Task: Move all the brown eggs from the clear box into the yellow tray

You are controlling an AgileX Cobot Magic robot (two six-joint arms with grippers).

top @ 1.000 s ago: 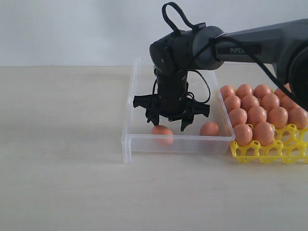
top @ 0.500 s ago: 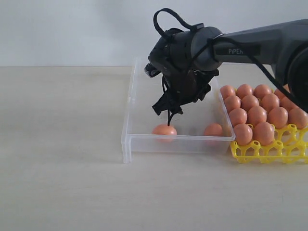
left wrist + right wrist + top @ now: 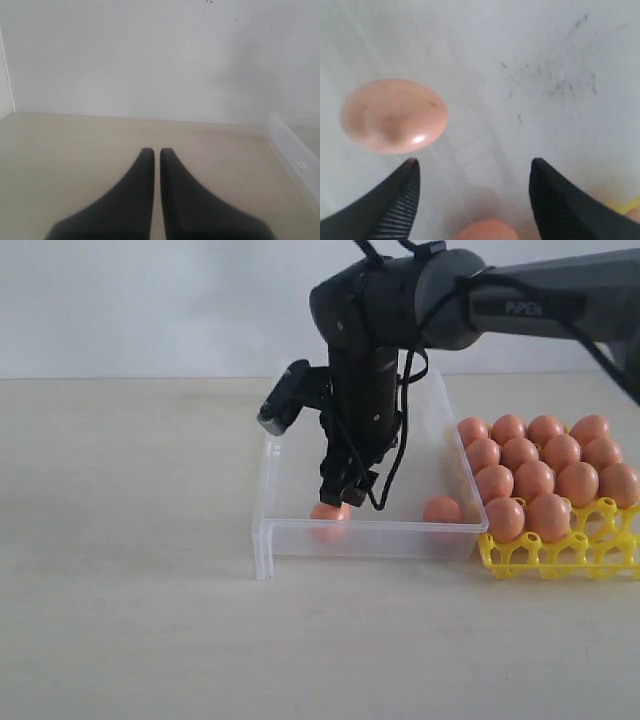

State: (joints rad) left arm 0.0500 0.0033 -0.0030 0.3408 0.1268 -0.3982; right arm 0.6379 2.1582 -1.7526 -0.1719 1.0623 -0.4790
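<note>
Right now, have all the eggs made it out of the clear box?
No, the exterior view shows two brown eggs lying on the floor of the clear box.

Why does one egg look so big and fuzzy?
Right wrist view: that brown egg is close to the lens, so it looks large and soft-edged, with a small bright glare spot; exterior view: the eggs in the clear box look small and sharper.

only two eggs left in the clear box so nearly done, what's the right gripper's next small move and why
Probably shift and turn the open right gripper a little to line up with the egg that shows to the left beyond its jaws in the wrist view. The jaws stand wide, nothing is held yet, and that egg is not yet between them.
</note>
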